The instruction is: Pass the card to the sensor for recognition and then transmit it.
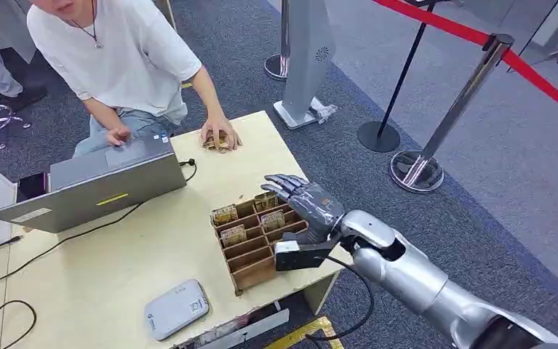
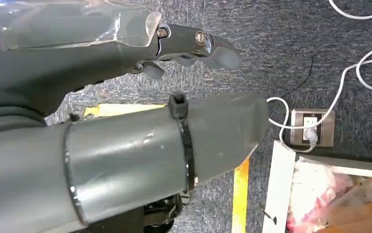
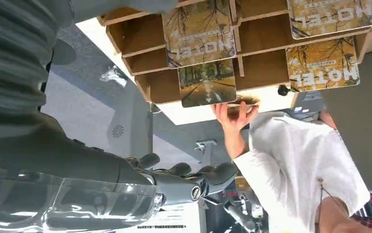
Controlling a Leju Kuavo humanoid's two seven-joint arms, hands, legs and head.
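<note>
Cards (image 1: 272, 219) stand in the rack (image 1: 250, 256) by the surface's right edge; my right hand (image 1: 306, 200) hovers above, fingers spread, holding nothing.

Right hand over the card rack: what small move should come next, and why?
Probably lower the right hand and close its fingers on a card in the rack. The hand hovers at the rack's far-right corner, fingers spread and holding nothing, so no card has yet been lifted toward the sensor near the table's front edge.
</note>
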